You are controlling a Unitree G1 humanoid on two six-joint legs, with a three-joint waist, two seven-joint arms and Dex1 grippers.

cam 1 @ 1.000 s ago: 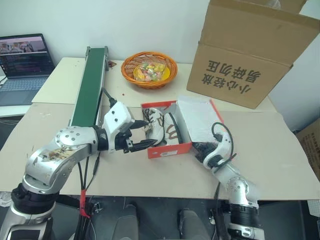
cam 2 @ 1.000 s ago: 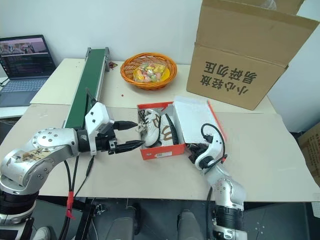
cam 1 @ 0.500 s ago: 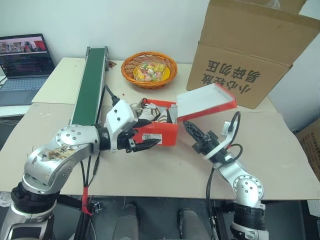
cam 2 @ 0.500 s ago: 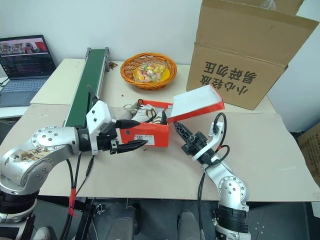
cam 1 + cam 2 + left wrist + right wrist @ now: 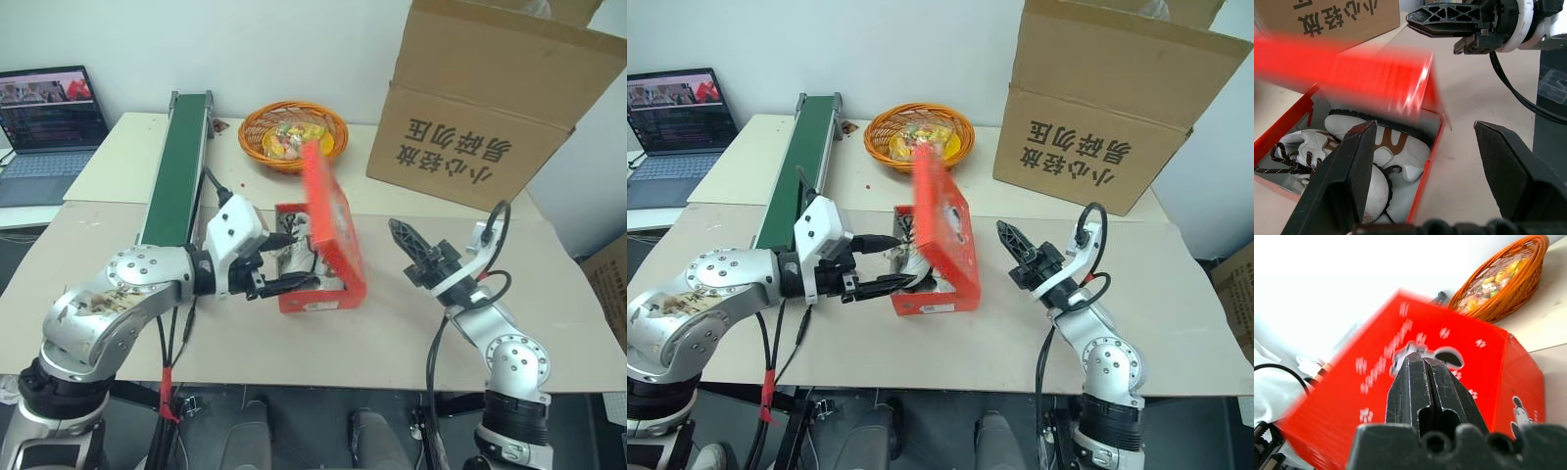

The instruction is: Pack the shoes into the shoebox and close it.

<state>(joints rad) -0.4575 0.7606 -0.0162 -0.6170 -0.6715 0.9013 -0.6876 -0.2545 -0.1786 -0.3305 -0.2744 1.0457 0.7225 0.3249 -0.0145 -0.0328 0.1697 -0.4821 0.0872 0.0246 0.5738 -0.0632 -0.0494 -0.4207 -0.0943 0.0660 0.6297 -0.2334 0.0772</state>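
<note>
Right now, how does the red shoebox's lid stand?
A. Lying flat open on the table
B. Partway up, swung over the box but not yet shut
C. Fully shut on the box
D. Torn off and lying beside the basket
B: the lid stands raised and tilted over the shoebox, with the shoes visible inside and the shut right gripper apart from it.

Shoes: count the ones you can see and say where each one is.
2. Both shoes lie inside the red shoebox, side by side: one shoe along the far side, the other shoe beside it. The swinging lid partly hides them from the head cameras.
</note>
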